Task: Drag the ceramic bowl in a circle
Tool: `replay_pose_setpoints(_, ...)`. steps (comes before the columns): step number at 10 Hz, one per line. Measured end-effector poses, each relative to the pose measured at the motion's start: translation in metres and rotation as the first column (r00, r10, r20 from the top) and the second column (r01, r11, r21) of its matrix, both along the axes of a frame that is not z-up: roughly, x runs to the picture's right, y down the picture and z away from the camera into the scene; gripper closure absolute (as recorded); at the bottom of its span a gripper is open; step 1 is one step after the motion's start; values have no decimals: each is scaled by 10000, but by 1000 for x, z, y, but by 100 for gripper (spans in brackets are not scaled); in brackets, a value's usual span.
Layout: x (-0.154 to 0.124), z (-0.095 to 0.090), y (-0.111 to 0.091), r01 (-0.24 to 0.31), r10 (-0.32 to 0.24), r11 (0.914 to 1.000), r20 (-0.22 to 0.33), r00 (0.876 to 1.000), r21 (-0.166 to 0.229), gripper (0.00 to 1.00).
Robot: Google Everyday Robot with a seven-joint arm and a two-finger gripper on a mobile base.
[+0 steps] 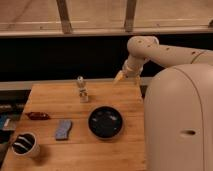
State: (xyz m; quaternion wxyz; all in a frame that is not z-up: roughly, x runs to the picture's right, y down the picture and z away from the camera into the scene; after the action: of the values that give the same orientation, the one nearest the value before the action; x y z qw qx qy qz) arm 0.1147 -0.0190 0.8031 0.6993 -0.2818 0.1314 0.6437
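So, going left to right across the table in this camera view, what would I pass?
White cup, small dark red item, blue-grey pad, small bottle, black ceramic bowl. The robot's hand hangs above the far right corner of the table.
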Motion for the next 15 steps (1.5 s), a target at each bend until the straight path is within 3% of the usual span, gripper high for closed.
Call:
replay_pose_setpoints(4, -25, -19, 72, -105, 197, 9941, 849, 9962, -1075, 33)
replay_pose_setpoints(6, -35, -26, 98, -72, 241, 9886, 1102, 9936, -1507, 33)
replay_pose_setpoints(8, -42, -12, 132, -17, 283, 9752, 1171, 9927, -2212, 33)
replay_pose_setpoints(9, -45, -7, 140, 43, 245, 9709, 1170, 9928, -2393, 33)
replay_pose_setpoints(13, -45, -7, 140, 21, 265, 9695, 1133, 9932, -2451, 33)
replay_pose_setpoints(15, -46, 6, 143, 34, 281, 9583, 1059, 9940, -2859, 33)
